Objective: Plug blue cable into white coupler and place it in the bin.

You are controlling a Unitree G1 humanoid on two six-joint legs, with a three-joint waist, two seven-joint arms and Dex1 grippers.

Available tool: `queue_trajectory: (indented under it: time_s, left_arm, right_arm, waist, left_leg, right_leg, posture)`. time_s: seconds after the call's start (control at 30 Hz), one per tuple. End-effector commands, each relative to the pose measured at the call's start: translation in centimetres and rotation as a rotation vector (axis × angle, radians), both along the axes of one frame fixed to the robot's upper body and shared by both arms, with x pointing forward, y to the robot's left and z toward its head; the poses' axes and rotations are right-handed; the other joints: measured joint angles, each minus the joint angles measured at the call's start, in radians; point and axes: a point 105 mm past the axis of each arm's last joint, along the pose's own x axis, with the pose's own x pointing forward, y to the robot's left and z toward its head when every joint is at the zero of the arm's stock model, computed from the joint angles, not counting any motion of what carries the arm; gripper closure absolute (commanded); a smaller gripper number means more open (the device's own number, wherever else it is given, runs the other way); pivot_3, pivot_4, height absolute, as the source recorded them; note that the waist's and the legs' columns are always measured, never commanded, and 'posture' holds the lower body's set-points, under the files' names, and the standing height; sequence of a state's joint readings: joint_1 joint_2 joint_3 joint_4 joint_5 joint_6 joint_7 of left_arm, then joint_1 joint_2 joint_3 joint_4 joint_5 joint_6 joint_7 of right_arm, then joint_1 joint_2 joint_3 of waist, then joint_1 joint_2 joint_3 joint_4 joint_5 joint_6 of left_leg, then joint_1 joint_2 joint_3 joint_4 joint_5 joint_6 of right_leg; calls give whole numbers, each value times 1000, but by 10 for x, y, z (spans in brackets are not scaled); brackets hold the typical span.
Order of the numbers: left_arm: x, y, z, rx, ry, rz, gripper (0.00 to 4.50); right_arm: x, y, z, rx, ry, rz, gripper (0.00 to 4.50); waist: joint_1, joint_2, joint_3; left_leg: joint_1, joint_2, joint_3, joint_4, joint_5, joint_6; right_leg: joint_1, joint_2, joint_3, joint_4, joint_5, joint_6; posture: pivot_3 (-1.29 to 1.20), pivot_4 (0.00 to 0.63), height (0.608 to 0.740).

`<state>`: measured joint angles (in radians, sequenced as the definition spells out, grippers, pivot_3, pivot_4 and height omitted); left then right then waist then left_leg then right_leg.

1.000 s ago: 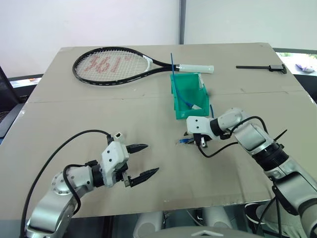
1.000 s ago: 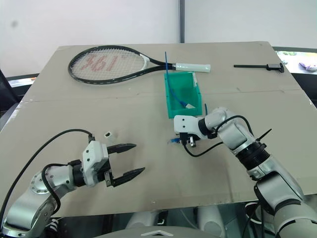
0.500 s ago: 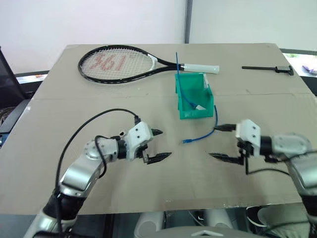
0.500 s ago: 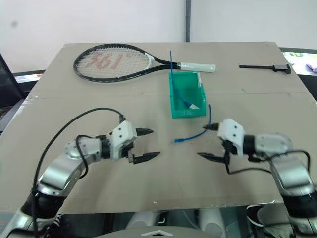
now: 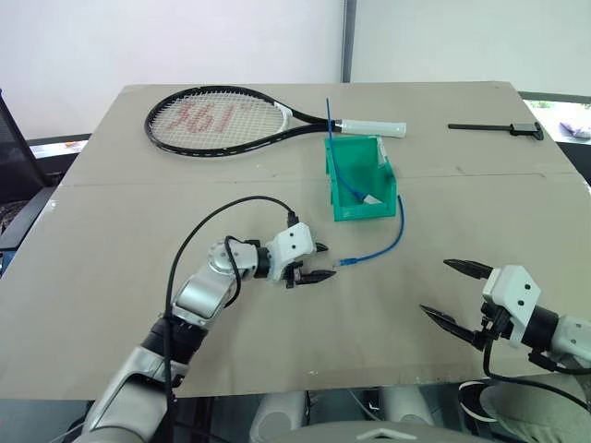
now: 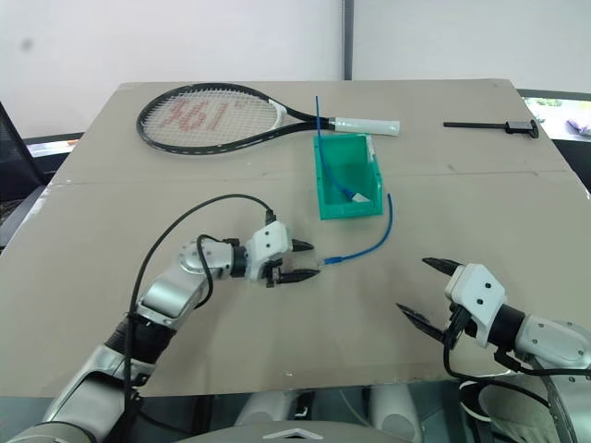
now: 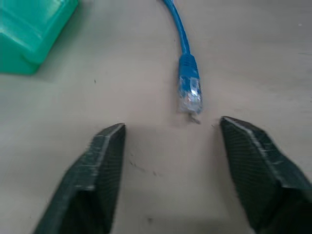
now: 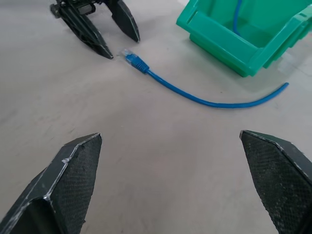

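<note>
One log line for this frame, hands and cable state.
left hand: open, fingers either side of blue cable plug, no grip | right hand: open, off cable | cable: on table, beside bin | coupler: not identified

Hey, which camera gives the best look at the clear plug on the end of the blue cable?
The left wrist view: the plug lies close up on the table between the left gripper fingers, untouched. The right wrist view shows the whole blue cable with its plug small. In both eye views the plug is a tiny speck.

A tan table (image 5: 138,231) is carrying a tennis racket (image 5: 222,120) upper left, a bin (image 5: 360,180) at centre, the blue cable (image 5: 383,247) below it, a black tool (image 5: 494,128) upper right.
</note>
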<state>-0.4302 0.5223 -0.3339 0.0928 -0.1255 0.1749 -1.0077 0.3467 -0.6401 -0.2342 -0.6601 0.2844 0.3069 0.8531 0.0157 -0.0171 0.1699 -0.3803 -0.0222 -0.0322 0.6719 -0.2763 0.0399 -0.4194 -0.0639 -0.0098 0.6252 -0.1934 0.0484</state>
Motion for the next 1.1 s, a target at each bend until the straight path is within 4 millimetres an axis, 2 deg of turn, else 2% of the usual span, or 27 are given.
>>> queue_trajectory:
  time_s: [0.03, 0.07, 0.1, 0.13, 0.27, 0.4, 0.6, 0.67, 0.77, 0.83, 0.9, 0.97, 1.1]
  left_arm:
    - [-1, -11, -3, 4, -6, -51, 3377]
    - [0, -13, -4, 2, -5, -56, 3596]
    - [0, -14, -4, -1, -3, -59, 4139]
    - [0, -15, -4, -4, -1, -61, 4485]
    - [1, -17, -2, -8, -3, -69, 4485]
    - [-5, -22, 18, -85, -41, -110, 4485]
    - [-18, -26, 64, -255, -222, -190, 4485]
    - [-18, -27, 76, -292, -280, -199, 4485]
    - [-18, -28, 89, -313, -409, -214, 4485]
    - [-18, -29, 93, -327, -454, -218, 4500]
    - [-18, -29, 93, -323, -482, -218, 4500]
    - [-17, -28, 93, -313, -503, -217, 4500]
    - [-17, -28, 93, -310, -513, -230, 4500]
  right_arm:
    - [-2, 4, 9, -3, -50, -8, 0]
    - [-2, 4, 9, -3, -52, -13, 0]
    - [-1, 4, 9, -2, -54, -17, 0]
    - [-1, 4, 9, -2, -55, -19, 0]
    - [1, 6, 9, -5, -58, -22, 0]
    - [8, 11, 6, 83, 12, -72, 0]
    - [11, 33, -2, 484, 311, -208, 0]
    - [12, 40, 1, 570, 351, -222, 0]
    - [17, 55, 20, 748, 369, -201, 0]
    - [21, 61, 31, 833, 369, -188, 978]
    - [28, 64, 41, 901, 361, -190, 1746]
    - [33, 72, 52, 950, 357, -162, 1746]
    - [41, 79, 59, 987, 359, -147, 1746]
  waist:
    - [0, 0, 0]
    - [-1, 0, 0]
    - [0, 0, 0]
    - [0, 0, 0]
    - [-1, 0, 0]
    - [-1, 0, 0]
    - [-1, 0, 0]
    - [-1, 0, 0]
    - [-1, 0, 0]
    - [-2, 0, 0]
    - [-3, 0, 0]
    - [-3, 0, 0]
    - [-4, 0, 0]
  left_leg:
    - [0, 0, 0, 0, 0, 0]
    - [0, 0, 0, 0, 0, 0]
    - [0, 0, 0, 0, 0, 0]
    - [0, 0, 0, 0, 0, 0]
    - [1, 0, -1, 0, 0, 0]
    - [1, 0, -1, 0, 0, 0]
    - [-1, 1, -3, 0, 0, 0]
    - [-1, 1, -4, 0, 0, 0]
    - [0, 0, -3, 0, 0, 0]
    - [0, 0, -2, 0, 0, 0]
    - [0, -1, -2, 0, 0, 0]
    - [0, 0, -2, 0, 0, 0]
    - [0, 0, -2, 0, 0, 0]
  right_leg:
    - [0, 0, 0, 0, 0, 0]
    - [0, 0, 0, 0, 0, 0]
    - [0, 0, 0, 0, 0, 0]
    - [0, 0, 0, 0, 0, 0]
    - [1, 0, 0, 0, -1, 0]
    - [1, 0, 0, 0, -1, 0]
    - [1, -1, -2, 0, 2, -4]
    - [0, -2, -1, 0, 1, -5]
    - [1, -3, -1, 0, 1, -6]
    - [1, -2, -1, 0, 1, -5]
    - [1, -1, -1, 0, 2, -3]
    - [1, 0, -1, 0, 3, -2]
    - [1, 0, -1, 0, 3, -2]
  posture:
    - [0, 150, 740]
    - [0, 150, 740]
    - [0, 150, 740]
    - [0, 150, 740]
    - [0, 150, 740]
    - [0, 150, 740]
    - [0, 150, 740]
    - [0, 150, 740]
    - [0, 150, 740]
    - [0, 150, 740]
    - [0, 150, 740]
    - [0, 150, 740]
    - [0, 150, 740]
